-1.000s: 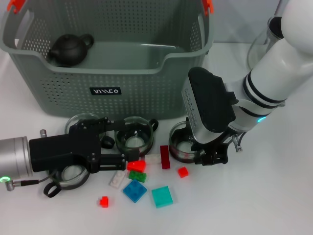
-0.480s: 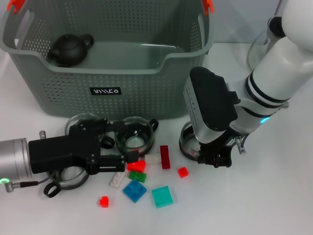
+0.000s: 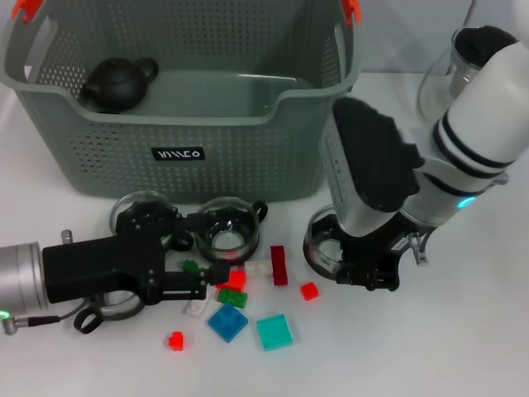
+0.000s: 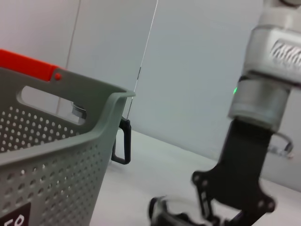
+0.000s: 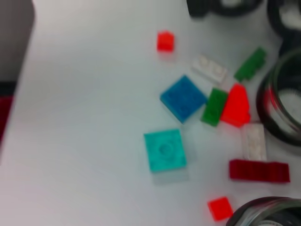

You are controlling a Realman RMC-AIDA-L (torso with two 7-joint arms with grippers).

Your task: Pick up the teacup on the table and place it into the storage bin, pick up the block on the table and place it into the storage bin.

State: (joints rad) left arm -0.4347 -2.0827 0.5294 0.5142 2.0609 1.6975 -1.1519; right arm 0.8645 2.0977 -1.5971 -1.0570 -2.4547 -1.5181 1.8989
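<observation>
The grey-green storage bin (image 3: 178,124) stands at the back, and its orange-clipped corner (image 4: 61,141) also shows in the left wrist view. My right gripper (image 3: 368,269) is low at the right and shut on the rim of a glass teacup (image 3: 324,246). That teacup's rim (image 5: 263,212) shows in the right wrist view too. My left gripper (image 3: 194,273) lies low at the left and is open, with a small green block (image 3: 190,266) on the table well below it. Just past its tips lie a red block (image 3: 235,279) and another green block (image 3: 232,298). Another teacup (image 3: 230,233) sits beside the left gripper.
A black teapot (image 3: 116,83) sits inside the bin. A glass teapot (image 3: 450,70) stands at the back right. Blue (image 3: 226,322), teal (image 3: 274,332), dark red (image 3: 278,265), white (image 3: 197,308) and small red (image 3: 174,340) blocks lie scattered in front. Two more glass cups (image 3: 136,207) sit near the left arm.
My right gripper has slid to the right, and the teacup has moved with it. My left gripper has drawn back to the left, uncovering the small green block.
</observation>
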